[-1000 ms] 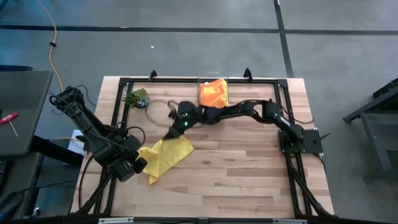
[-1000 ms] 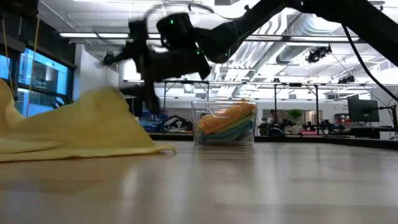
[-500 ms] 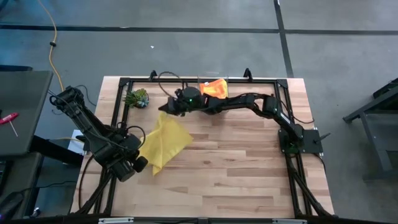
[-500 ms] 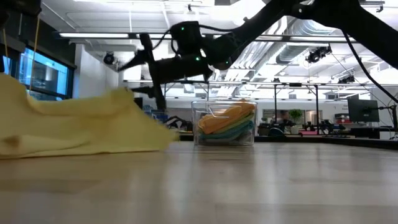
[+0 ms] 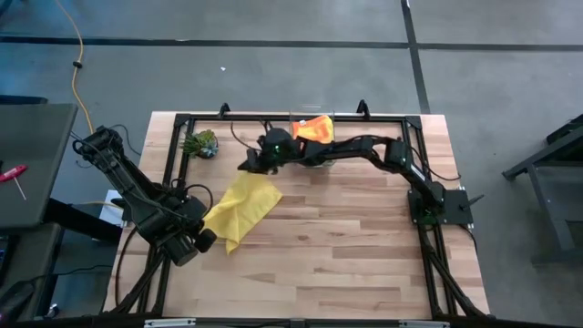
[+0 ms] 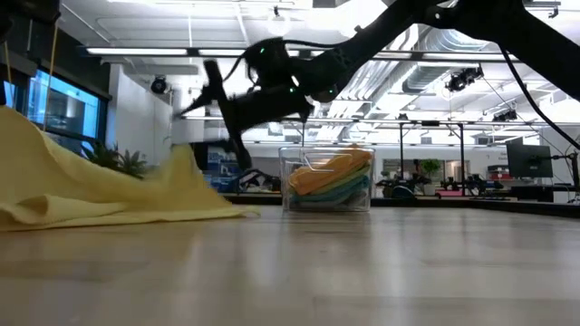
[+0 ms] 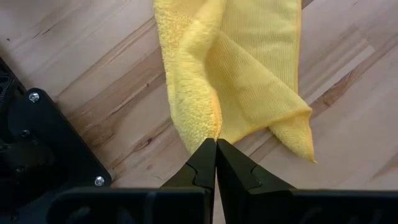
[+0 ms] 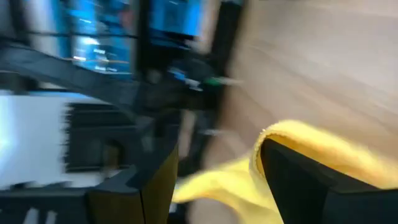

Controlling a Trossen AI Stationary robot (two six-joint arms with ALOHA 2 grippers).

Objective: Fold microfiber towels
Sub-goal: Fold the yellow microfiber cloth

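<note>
Pinching the yellow towel (image 5: 240, 207) in the closed left gripper (image 5: 210, 236), right gripper (image 5: 246, 164) hovering wide, empty.

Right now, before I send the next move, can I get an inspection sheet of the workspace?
Surface: wooden table, black frame round it.
Job's things: yellow towel lying creased at the left; other towels, orange on top, in the clear box at the far edge.
Clutter: small leafy clump at the far left corner.
Grippers: left pincer shut on the yellow towel's corner; right pincer open, holding nothing, in the air beyond the towel.
Cables: yellow cable on the floor.
Surroundings: red-handled tool on the side bench.
</note>
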